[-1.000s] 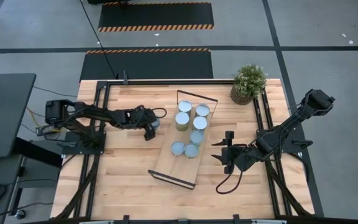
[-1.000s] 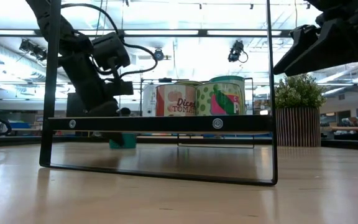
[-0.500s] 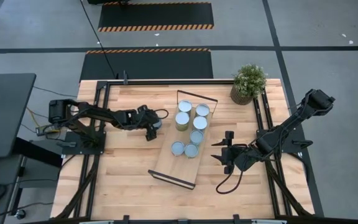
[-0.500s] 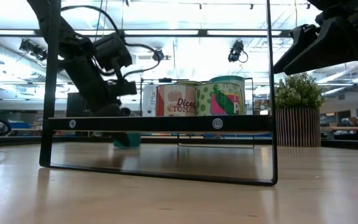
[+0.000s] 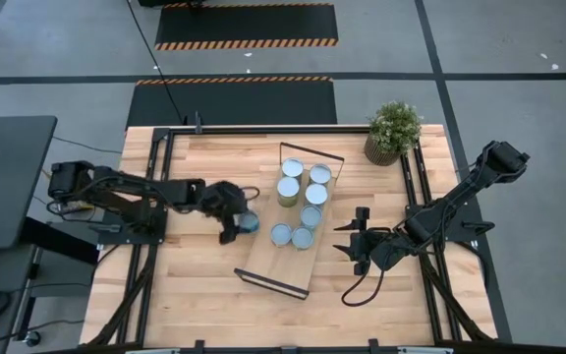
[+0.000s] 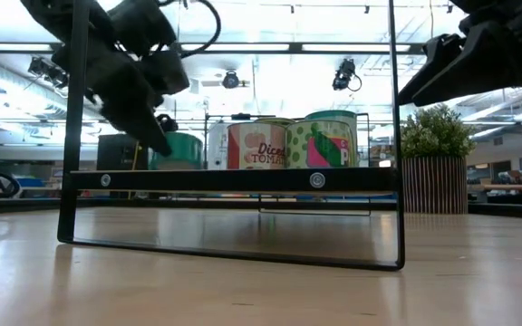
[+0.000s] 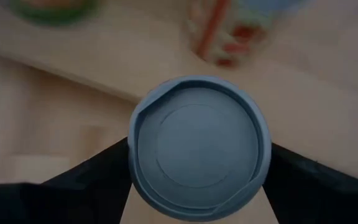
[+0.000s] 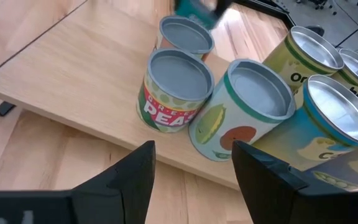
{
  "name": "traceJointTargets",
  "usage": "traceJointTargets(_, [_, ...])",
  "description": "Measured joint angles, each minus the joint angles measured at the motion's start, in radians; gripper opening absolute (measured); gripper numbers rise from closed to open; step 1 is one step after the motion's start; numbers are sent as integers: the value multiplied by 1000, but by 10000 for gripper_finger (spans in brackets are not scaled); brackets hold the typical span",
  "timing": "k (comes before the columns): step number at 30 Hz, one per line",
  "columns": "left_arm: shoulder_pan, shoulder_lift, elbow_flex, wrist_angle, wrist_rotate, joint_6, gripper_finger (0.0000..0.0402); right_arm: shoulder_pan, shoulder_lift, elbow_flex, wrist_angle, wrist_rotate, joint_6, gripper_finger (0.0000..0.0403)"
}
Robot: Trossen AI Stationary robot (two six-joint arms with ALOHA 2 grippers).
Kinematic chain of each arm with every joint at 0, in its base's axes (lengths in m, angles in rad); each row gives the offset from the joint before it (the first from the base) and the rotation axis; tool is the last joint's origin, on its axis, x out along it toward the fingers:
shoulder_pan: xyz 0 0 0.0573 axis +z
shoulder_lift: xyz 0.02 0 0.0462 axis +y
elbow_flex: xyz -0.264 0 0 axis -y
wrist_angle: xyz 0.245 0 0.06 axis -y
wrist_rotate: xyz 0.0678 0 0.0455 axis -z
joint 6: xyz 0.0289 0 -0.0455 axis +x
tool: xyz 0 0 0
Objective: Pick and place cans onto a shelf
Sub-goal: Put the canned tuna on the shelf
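The left claw [image 5: 232, 218] is closed on a can [image 5: 249, 222], one dark finger pressing each side of it, as the left wrist view shows. The can is carried with its round top [image 7: 199, 147] level. In the low view it hangs clear of the tabletop [image 5: 185, 285], at about the height of the shelf board. This posture is judged to suit a sideways transfer onto the shelf [image 5: 293, 221] without tipping. The carried can is just beside the shelf's left long edge, not yet over the board.

The shelf lies diagonally at mid-tabletop, with a black wire frame [image 5: 311, 150] at each short end. Seven cans [image 5: 301, 197] already stand on it, clustered in rows toward the far end. The near half of the board [image 5: 275, 265] is bare, so that part is the probable placement zone.

To the right of the shelf, the right claw [image 5: 354, 239] waits with its fingers partly spread and holding nothing. Its wrist view looks between both fingers onto the standing cans. A potted plant [image 5: 393, 131] stands beyond the shelf's far right corner, well apart from both arms.
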State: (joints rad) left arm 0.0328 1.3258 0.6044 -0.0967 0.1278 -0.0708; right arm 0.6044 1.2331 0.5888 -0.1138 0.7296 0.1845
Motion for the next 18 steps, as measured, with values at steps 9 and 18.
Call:
traceJointTargets(9, [-184, 19, -1, 110, -62, -56, 311, 0, 0, 0, 8, 2, -2, 220])
traceJointTargets(18, [-277, 51, -1, 188, -140, -53, 311, 0, 0, 0, 9, 2, -4, 220])
